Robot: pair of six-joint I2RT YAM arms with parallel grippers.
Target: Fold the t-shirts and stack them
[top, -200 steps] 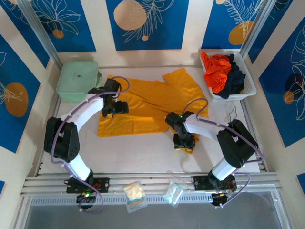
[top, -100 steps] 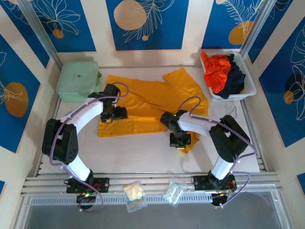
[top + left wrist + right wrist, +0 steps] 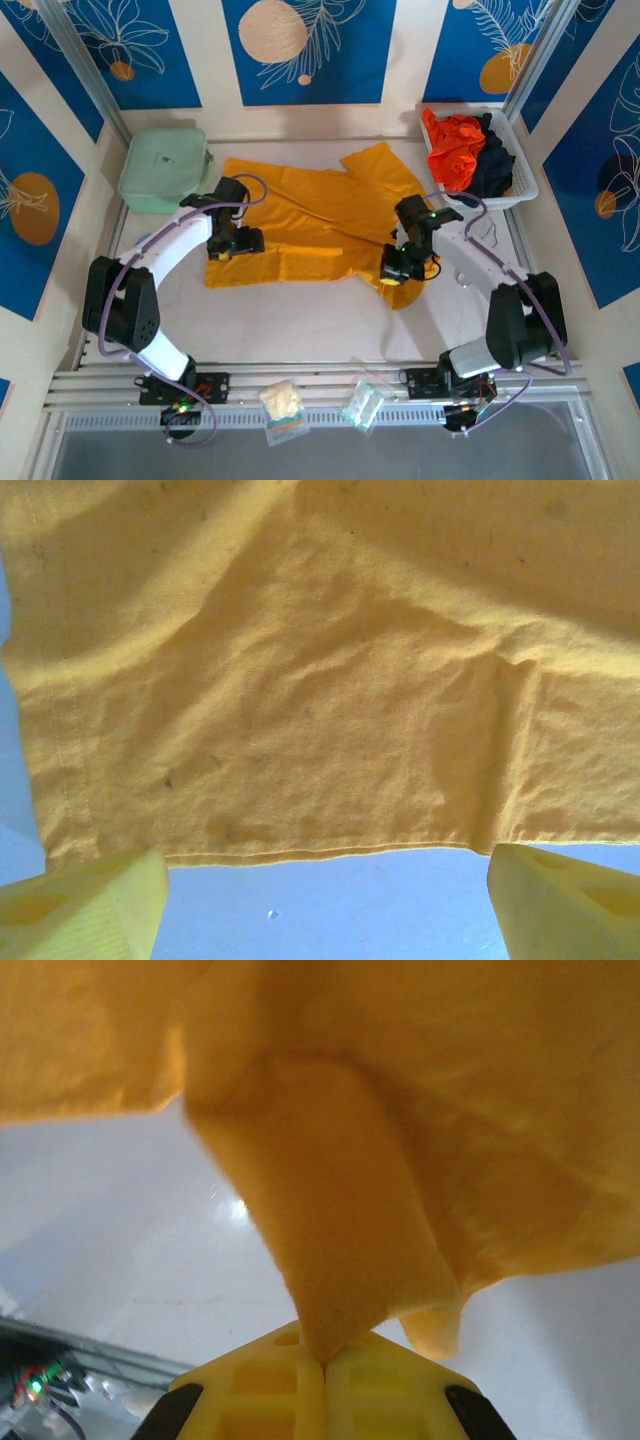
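The golden-yellow t-shirt lies spread mid-frame on the white surface. The left tool hangs wide open over its left hem. The right tool, clamped tight, pinches a fold at its lower right corner.

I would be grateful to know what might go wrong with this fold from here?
The right fingers pinch only a thin fold of the yellow t-shirt, so the cloth may slip out. The left fingers are open above it, holding nothing, so the shirt could drag and bunch unevenly.
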